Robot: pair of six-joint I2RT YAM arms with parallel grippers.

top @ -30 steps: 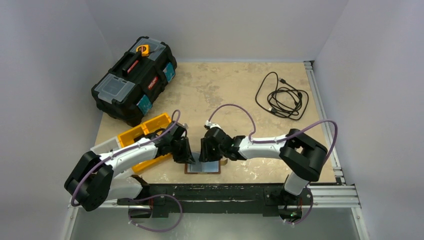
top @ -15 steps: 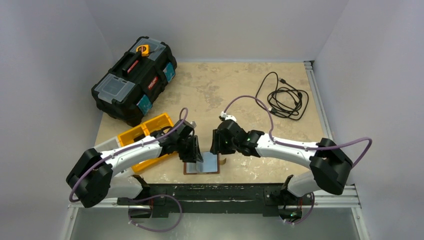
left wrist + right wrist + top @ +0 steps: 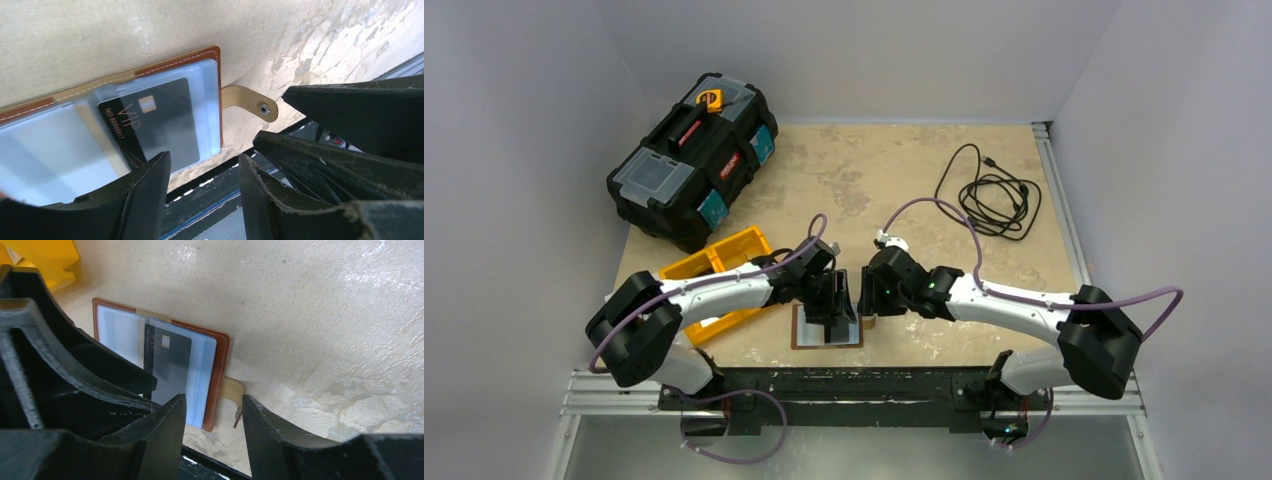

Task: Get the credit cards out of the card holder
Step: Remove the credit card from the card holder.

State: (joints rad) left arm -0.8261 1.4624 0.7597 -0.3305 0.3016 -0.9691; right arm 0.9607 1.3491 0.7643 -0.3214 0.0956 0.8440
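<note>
Both arms have the same build: the left arm [image 3: 714, 292] and the right arm [image 3: 1014, 300] carry smooth white shells on the long links and bulky black housings at the joints. A thin purple cable [image 3: 934, 198] goes in loose loops along each arm and ends in a small white plug [image 3: 887, 240] near the wrist. The left claw [image 3: 202, 165] and the right claw [image 3: 214, 405] are matt black. Their fingers [image 3: 145, 195] look thick and ribbed, with rough, slightly chipped edges.

Even light, soft shadows, wrist cams mostly sharp
</note>
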